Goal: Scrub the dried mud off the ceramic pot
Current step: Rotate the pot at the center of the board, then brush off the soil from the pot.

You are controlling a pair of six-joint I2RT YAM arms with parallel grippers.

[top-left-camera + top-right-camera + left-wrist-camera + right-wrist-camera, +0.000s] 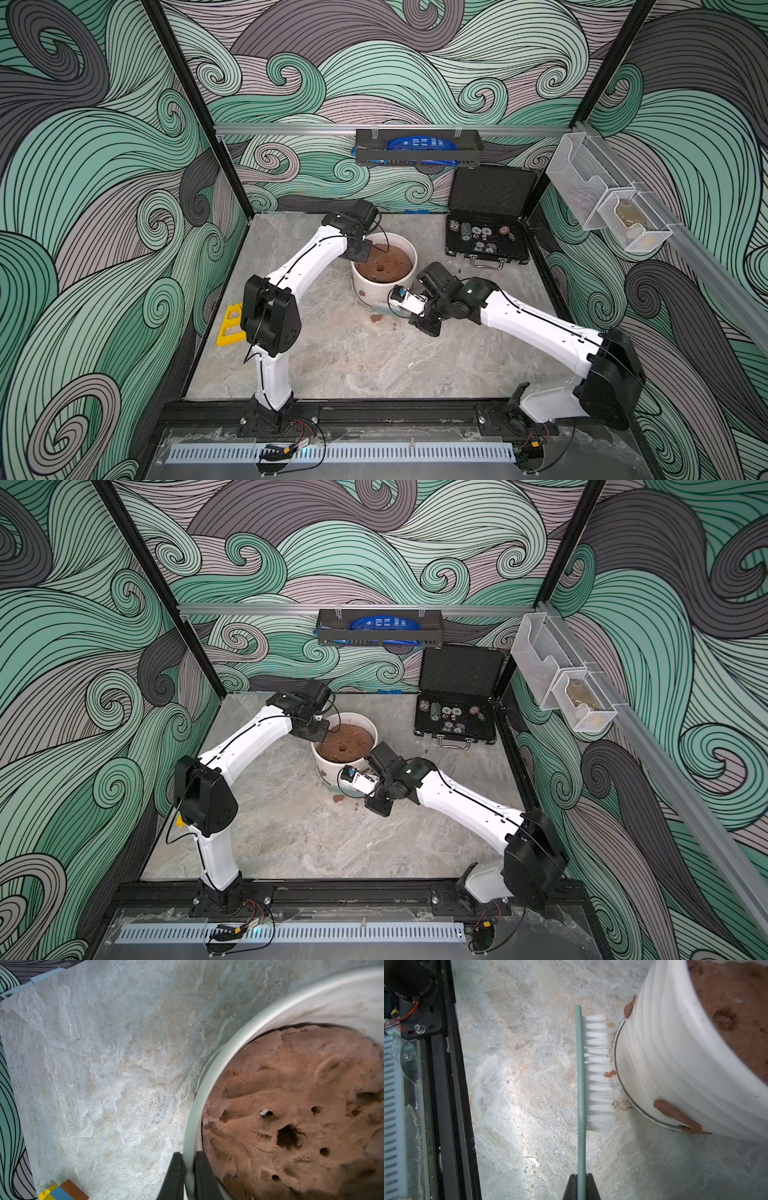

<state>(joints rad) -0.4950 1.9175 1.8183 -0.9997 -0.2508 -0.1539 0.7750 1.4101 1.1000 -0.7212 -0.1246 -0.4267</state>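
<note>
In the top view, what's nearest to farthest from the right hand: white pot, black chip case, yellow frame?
1. White ribbed ceramic pot, beside the right hand.
2. Black poker-chip case, back right.
3. Yellow plastic frame, far left.

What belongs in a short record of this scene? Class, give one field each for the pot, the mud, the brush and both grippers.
ceramic pot: white, ribbed wall, on the table, filled with brown soil
dried mud: reddish patches stuck low on the pot's outer wall
brush: white bristles facing the pot's lower wall, close to its base
left gripper: shut on the pot's rim
right gripper: shut on the brush handle
</note>
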